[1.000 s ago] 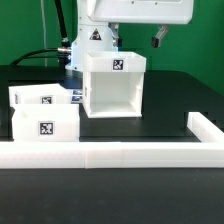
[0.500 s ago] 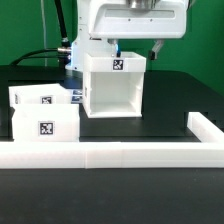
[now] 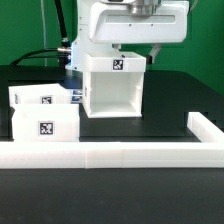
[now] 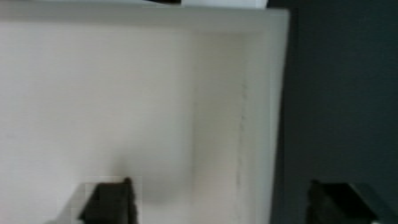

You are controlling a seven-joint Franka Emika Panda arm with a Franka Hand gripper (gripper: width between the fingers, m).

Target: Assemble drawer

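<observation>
The drawer's white cube housing [image 3: 113, 88] stands mid-table with its open side toward the front and a tag on its top edge. Two small white trays, one behind [image 3: 38, 97] and one in front [image 3: 45, 126], sit at the exterior view's left, each with a tag. My gripper [image 3: 136, 52] hangs just above the housing's top right part. It is open and empty. In the wrist view the gripper [image 4: 231, 204] straddles the housing's wall [image 4: 160, 100]; one dark finger [image 4: 111, 203] is over the white, the other [image 4: 352, 203] is over the dark table.
A long low white rail [image 3: 110, 156] runs along the front and turns back at the exterior view's right end [image 3: 207, 127]. The arm's base [image 3: 88, 42] and cables stand behind the housing. A green wall closes the back.
The gripper has come down toward the housing's top over the last second. The housing and trays have not moved.
</observation>
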